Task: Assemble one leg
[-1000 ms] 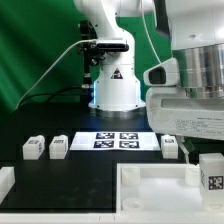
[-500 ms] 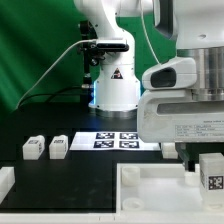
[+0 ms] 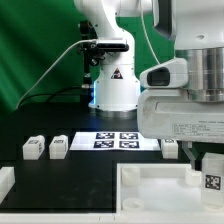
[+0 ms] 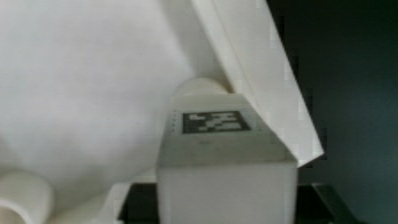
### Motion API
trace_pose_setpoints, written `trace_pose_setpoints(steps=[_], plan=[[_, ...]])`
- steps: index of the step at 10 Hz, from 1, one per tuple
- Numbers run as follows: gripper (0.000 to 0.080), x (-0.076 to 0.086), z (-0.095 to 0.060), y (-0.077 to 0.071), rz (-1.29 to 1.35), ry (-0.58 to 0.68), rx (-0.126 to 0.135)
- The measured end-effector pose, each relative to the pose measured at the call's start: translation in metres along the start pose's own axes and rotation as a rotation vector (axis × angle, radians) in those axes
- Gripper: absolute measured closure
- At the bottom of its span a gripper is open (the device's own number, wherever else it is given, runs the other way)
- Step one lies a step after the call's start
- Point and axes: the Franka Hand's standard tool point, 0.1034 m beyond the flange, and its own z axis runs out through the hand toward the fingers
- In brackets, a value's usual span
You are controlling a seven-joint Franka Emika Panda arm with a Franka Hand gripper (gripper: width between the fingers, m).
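Observation:
My gripper [image 3: 207,162] hangs at the exterior view's right, shut on a small white leg [image 3: 212,179] with a black-and-white tag, held over the right part of the large white panel [image 3: 150,190]. In the wrist view the leg [image 4: 217,150] stands upright between my dark fingertips [image 4: 164,200], its tag facing the camera, with the white panel [image 4: 89,90] and its raised edge close behind. Three more legs lie on the black table: two at the left [image 3: 33,147] [image 3: 58,146] and one [image 3: 170,148] partly hidden behind my gripper.
The marker board [image 3: 118,140] lies at the table's middle in front of the robot's white base [image 3: 116,90]. A white block [image 3: 5,180] sits at the front left edge. A green backdrop stands behind.
My arm has shifted toward the exterior view's left and sunk a little, and the leg has turned slightly in place. The other legs have not moved.

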Motion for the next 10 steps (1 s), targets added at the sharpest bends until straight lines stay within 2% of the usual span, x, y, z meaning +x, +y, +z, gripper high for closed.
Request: trace_pose_setpoints(steps=[2, 4, 5, 8, 9, 10], plan=[[0.0506, -0.0010, 0.0012, 0.0011, 0.464, 0.007, 0.000], [0.0506, -0.0028, 0.0012, 0.0031, 0.759, 0.002, 0.029], [0.0506, -0.0037, 0.0012, 0.0026, 0.861, -0.005, 0.032], [0.0506, -0.0041, 0.0016, 0.0027, 0.780, -0.004, 0.030], [0.0351, -0.0052, 0.0015, 0.0018, 0.727, -0.002, 0.027], [0.0224, -0.0083, -0.0005, -0.0033, 0.553, -0.003, 0.025]])
